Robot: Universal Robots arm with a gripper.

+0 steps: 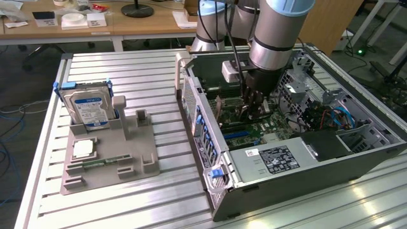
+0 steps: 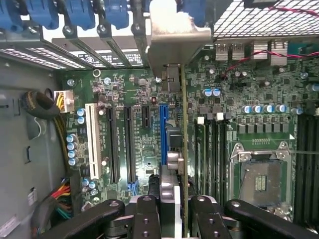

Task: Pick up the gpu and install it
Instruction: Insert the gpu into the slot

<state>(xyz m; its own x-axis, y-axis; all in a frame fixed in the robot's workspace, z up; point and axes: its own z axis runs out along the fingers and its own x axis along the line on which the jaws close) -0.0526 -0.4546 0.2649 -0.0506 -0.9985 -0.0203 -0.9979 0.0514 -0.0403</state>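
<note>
My gripper (image 1: 254, 106) reaches down into the open computer case (image 1: 210, 157), over the green motherboard (image 1: 254, 131). In the wrist view the gripper (image 2: 180, 215) is shut on the gpu (image 2: 185, 124), which shows edge-on as a thin brownish-green board between the black fingers (image 2: 147, 214). The card's silver end bracket (image 2: 179, 37) lies against the case's rear slot openings. The card's edge runs just beside the blue expansion slot (image 2: 163, 134); I cannot tell whether it is seated.
A grey fixture (image 1: 108, 160) on the slatted table holds a hard drive (image 1: 89, 107) and a small silver chip (image 1: 83, 149). Inside the case are the power supply (image 1: 273, 160), the CPU socket (image 2: 259, 181), memory slots (image 2: 212, 149), a white slot (image 2: 91, 139) and cables (image 1: 337, 117).
</note>
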